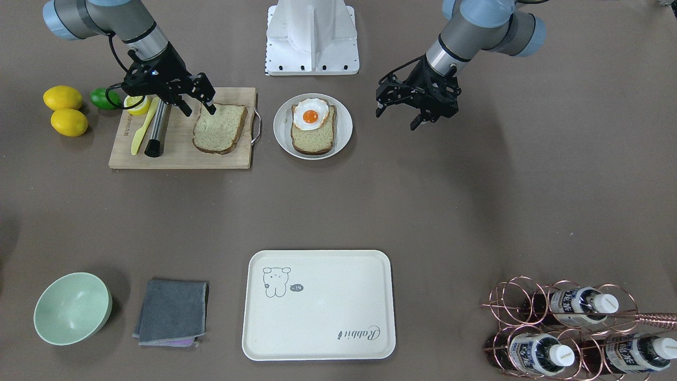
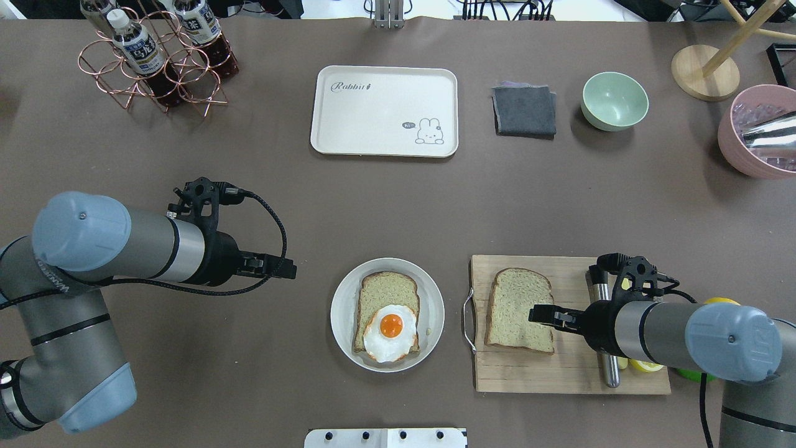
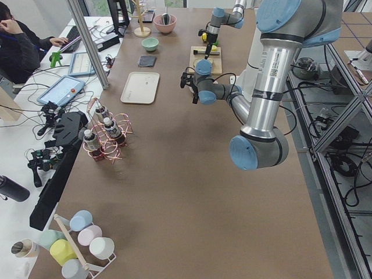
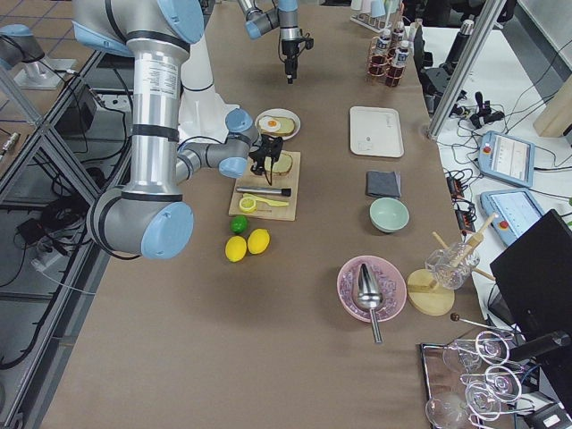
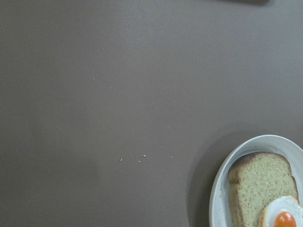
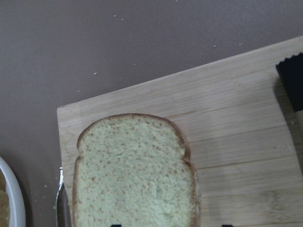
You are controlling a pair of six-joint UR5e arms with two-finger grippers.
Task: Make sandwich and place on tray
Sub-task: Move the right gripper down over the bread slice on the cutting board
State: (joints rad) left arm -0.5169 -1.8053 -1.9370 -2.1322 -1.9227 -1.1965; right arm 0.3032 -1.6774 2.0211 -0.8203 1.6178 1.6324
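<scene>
Egg (image 5: 278,212) in left wrist view | right wrist: board slice (image 6: 135,172)

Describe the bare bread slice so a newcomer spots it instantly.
Find the wooden board on the robot's right side of the table, beside the white plate. The slice lies flat on the board's end nearest the plate. Unlike the plate's slice, it carries no egg.
</scene>
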